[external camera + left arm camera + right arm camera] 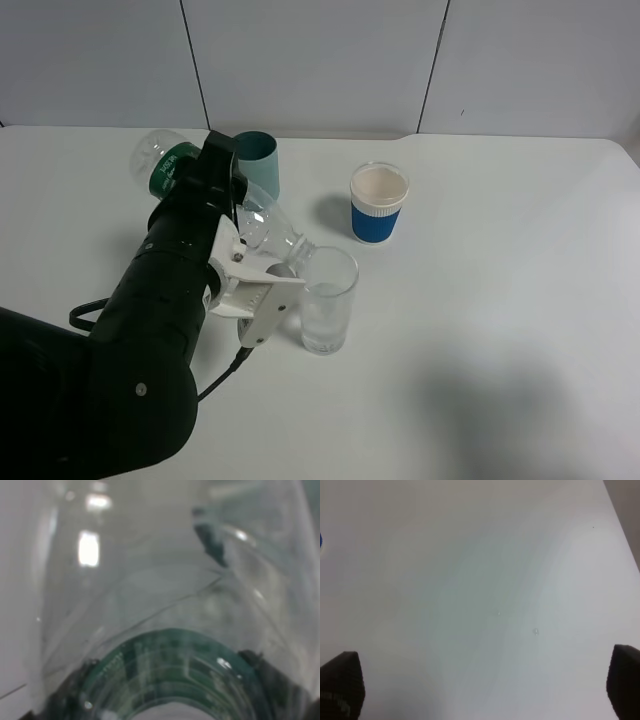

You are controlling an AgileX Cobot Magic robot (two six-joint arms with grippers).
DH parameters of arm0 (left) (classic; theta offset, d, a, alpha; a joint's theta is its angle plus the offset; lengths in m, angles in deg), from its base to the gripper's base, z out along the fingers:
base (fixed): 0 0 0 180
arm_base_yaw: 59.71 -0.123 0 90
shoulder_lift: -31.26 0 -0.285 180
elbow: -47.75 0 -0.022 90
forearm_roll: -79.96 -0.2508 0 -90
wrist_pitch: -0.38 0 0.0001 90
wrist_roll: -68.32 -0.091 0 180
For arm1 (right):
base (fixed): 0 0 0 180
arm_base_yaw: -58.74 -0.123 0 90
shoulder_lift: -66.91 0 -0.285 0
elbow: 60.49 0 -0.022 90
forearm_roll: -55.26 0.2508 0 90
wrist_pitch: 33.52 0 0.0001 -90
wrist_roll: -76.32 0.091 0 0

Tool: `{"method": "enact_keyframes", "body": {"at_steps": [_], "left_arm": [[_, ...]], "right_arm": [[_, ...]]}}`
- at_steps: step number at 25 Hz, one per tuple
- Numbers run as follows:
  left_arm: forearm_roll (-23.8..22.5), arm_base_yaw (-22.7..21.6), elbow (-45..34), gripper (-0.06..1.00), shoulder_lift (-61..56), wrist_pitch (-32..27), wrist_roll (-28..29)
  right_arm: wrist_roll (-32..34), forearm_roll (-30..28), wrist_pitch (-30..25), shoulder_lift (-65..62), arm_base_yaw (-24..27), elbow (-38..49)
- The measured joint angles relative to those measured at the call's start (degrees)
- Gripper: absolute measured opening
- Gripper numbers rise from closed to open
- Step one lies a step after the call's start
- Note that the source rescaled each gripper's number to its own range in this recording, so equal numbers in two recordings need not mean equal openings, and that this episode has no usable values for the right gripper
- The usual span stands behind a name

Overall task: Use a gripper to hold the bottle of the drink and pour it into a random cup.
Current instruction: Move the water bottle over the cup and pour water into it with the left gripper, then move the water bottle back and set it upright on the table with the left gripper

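Exterior high, white plastic left gripper (268,290) clamped on tilted clear bottle (265,225), neck over cylindrical glass cup (328,300), right gripper (480,690) spread.

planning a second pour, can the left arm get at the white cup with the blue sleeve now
Probably not to grasp it: its gripper is shut on the clear green-labelled plastic bottle, tipped over the clear glass tumbler. Nothing blocks the white blue-sleeved cup.
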Motion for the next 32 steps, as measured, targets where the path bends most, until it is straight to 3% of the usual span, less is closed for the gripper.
{"method": "enact_keyframes", "body": {"at_steps": [5, 11, 14, 18, 20, 21, 29, 30, 32], "left_arm": [[0.00, 0.00, 0.00, 0.00, -2.73, 0.00, 7.03], [0.00, -0.07, 0.00, 0.00, -9.78, 0.22, 23.79], [0.00, -1.92, -0.05, 0.00, -14.83, 4.17, 32.30], [0.00, -7.04, -0.05, 0.00, -21.51, 15.28, 41.99], [0.00, -9.96, -0.05, 0.00, -24.63, 21.12, 43.88], [0.00, -9.96, -0.05, 0.00, -24.63, 21.12, 43.88], [-0.11, -24.79, -0.05, 0.00, -32.62, 53.42, 44.86], [-0.11, -29.36, -0.05, 0.00, -33.67, 62.00, 44.86], [-0.16, -34.90, -0.05, 0.00, -34.31, 70.35, 44.59]], "right_arm": [[0.00, 0.00, 0.00, 0.00, 0.00, 0.00], [0.00, 0.00, 0.00, 0.00, 0.00, 0.00], [0.00, 0.00, 0.00, 0.00, 0.00, 0.00], [0.00, 0.00, 0.00, 0.00, 0.00, 0.00], [0.00, 0.00, 0.00, 0.00, 0.00, 0.00], [0.00, 0.00, 0.00, 0.00, 0.00, 0.00], [0.00, 0.00, 0.00, 0.00, 0.00, 0.00], [0.00, 0.00, 0.00, 0.00, 0.00, 0.00], [0.00, 0.00, 0.00, 0.00, 0.00, 0.00]]}}
